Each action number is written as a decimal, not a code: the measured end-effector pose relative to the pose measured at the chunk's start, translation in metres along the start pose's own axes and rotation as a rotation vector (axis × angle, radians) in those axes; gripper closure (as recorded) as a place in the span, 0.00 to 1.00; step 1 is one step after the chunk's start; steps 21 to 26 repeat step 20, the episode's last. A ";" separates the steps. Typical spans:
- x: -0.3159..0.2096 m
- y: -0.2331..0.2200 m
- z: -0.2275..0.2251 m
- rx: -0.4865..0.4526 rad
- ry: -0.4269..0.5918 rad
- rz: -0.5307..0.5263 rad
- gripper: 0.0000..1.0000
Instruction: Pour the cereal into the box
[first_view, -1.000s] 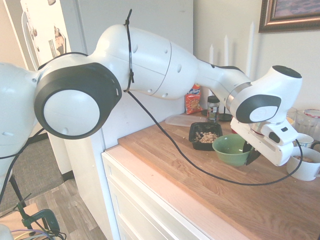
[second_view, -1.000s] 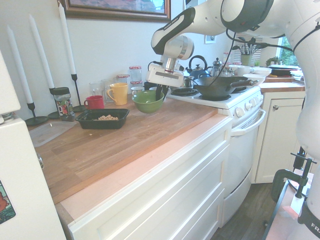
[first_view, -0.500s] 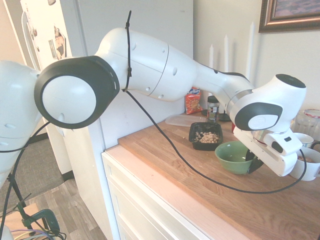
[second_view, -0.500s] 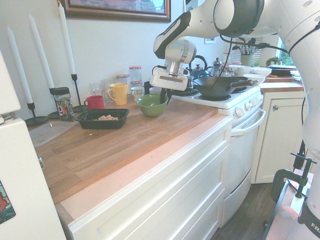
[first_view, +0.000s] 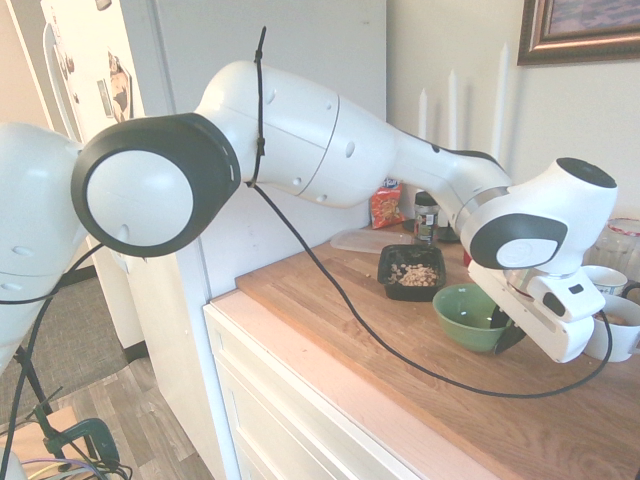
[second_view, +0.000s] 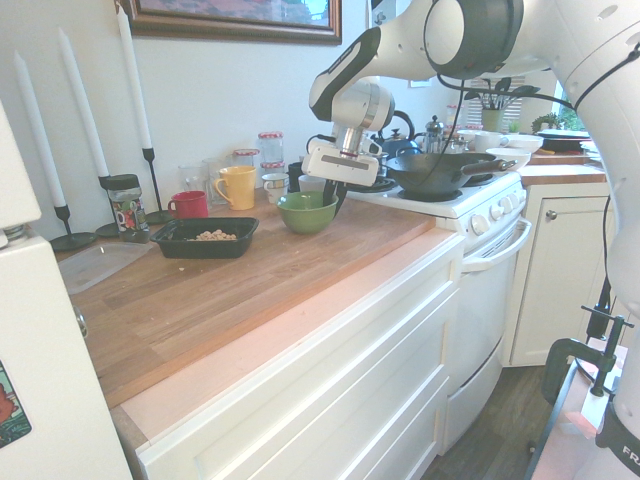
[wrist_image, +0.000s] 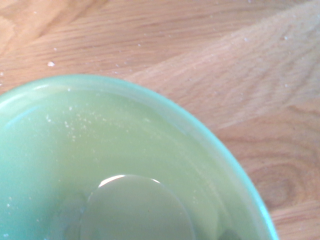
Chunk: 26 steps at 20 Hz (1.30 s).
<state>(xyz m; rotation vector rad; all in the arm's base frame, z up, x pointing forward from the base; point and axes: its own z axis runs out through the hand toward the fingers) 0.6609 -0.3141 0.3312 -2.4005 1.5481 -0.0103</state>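
Observation:
The cereal (first_view: 416, 273) (second_view: 212, 236) lies as a small tan heap inside the black box (first_view: 392, 262) (second_view: 185, 246) on the wooden counter. To the stove side of the box sits a green bowl (first_view: 465, 316) (second_view: 304, 213), upright and low on the counter. My gripper (first_view: 508, 331) (second_view: 333, 198) is shut on the bowl's rim, on the side away from the box. In the wrist view the green bowl (wrist_image: 110, 170) is empty apart from a few crumbs, with bare wood beyond it.
A yellow mug (second_view: 237, 187), a red mug (second_view: 189, 205), glass jars and tall white candles line the wall. White cups (first_view: 616, 331) stand just past the bowl. A spice jar (second_view: 124, 207), a clear lid (second_view: 95, 262) and a stove with a pan (second_view: 440, 175) flank the counter.
My gripper has carried the green bowl a little away from the black box, lowered it toward the counter and levelled it. The cereal stays in the box.

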 end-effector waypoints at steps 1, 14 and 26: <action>0.000 0.000 0.000 0.001 -0.001 0.001 0.00; -0.017 -0.022 -0.026 -0.090 0.151 -0.082 0.00; -0.056 -0.039 -0.073 -0.109 0.265 -0.131 0.00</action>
